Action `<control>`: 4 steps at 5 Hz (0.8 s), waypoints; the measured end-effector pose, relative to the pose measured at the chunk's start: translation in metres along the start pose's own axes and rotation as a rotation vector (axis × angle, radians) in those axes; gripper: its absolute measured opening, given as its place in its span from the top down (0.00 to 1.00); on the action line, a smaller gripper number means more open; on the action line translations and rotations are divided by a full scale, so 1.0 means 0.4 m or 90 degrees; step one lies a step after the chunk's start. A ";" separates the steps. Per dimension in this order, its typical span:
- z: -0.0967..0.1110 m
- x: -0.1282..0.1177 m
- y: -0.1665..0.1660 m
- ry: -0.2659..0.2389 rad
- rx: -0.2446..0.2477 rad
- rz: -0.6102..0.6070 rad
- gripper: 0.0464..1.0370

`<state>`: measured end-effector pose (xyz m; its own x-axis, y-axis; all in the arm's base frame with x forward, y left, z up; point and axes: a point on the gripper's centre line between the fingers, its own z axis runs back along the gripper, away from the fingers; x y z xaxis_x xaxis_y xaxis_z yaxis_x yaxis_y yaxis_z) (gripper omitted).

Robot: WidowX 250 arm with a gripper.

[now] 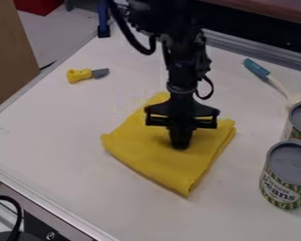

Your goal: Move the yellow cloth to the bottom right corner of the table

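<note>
Black gripper [180, 143] on yellow cloth [140, 153] mid-table, fingers together, whether pinching fabric unclear, cans [290, 164] at the view's four o'clock, teal-handled utensil [258, 70] at two.

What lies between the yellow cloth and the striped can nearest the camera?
Only bare white tabletop lies between the yellow cloth and that striped can, as the camera view shows.

The bright yellow cloth [143, 157] lies folded into a rough, slightly rumpled square, set askew near the middle of the desk [59, 127].
</note>
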<state>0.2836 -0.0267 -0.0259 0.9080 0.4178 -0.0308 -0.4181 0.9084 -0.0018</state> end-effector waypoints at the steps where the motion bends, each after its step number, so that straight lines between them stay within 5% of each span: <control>1: -0.004 -0.053 0.004 -0.018 -0.017 0.047 0.99; 4: -0.013 -0.198 -0.020 -0.045 -0.032 0.025 0.99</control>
<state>0.2148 -0.0670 -0.0288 0.8899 0.4545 0.0388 -0.4523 0.8903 -0.0528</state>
